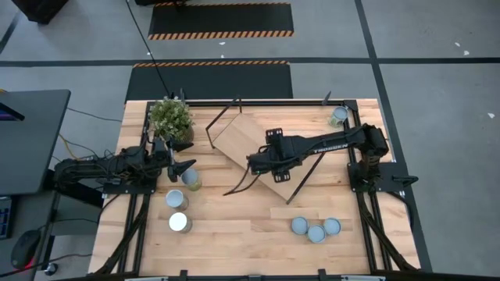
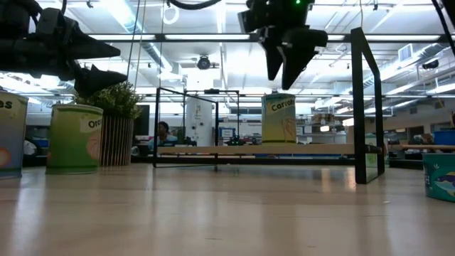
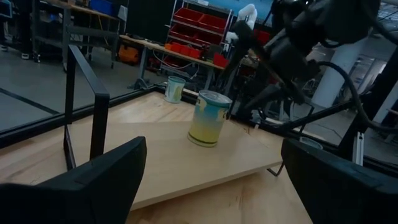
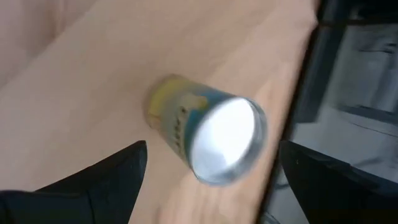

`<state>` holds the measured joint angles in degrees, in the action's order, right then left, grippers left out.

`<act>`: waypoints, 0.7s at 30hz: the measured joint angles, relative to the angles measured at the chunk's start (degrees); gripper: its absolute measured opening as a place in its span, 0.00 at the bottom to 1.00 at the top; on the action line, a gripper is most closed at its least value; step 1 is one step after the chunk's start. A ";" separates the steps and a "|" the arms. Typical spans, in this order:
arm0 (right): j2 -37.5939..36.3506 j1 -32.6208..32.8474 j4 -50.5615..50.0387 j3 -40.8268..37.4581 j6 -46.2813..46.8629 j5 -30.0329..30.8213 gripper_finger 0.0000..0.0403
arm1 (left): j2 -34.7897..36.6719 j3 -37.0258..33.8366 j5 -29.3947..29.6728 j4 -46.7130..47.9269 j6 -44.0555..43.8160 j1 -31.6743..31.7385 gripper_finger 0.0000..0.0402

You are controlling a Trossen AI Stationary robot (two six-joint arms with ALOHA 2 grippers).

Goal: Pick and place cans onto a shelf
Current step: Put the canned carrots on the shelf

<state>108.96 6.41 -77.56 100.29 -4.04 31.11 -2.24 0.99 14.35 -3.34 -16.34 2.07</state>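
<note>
**Both grippers stood open and empty, one can upright on the shelf below the right jaws.**

At the left, the left gripper (image 1: 184, 166) hung with its jaws spread, pinching nothing; a green-labelled can (image 1: 191, 179) stood on the table just below and beside its fingertips, two more cans (image 1: 175, 198) (image 1: 180, 222) lay further toward the front edge, and the potted plant (image 1: 171, 119) stood just behind the jaws. Ahead of those jaws lay the shelf (image 3: 186, 158), skewed on the table, with a yellow and blue can (image 3: 209, 118) upright on its board. The right gripper (image 2: 286, 67) hovered above that can with jaws wide apart, clear of its silvery top (image 4: 227, 141). Beyond the right jaws, three cans (image 1: 316, 229) clustered near the front edge and one can (image 1: 338, 116) stood at the far right corner.
</note>
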 joint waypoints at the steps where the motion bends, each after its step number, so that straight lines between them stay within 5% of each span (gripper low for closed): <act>1: -0.21 0.47 -0.53 0.00 0.54 1.42 0.93 | 0.02 0.00 0.00 0.13 -0.03 0.00 0.94; 11: -4.38 0.48 1.99 -10.07 2.33 6.76 0.93 | 0.02 -0.02 -0.02 0.55 -1.05 0.00 0.94; 21: -6.88 -1.91 21.43 -18.92 -6.62 8.49 0.93 | 0.02 -0.02 0.00 0.57 -1.05 0.00 0.94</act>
<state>102.08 4.51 -56.13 81.37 -10.66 39.61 -2.22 0.97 14.35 -2.76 -17.39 2.07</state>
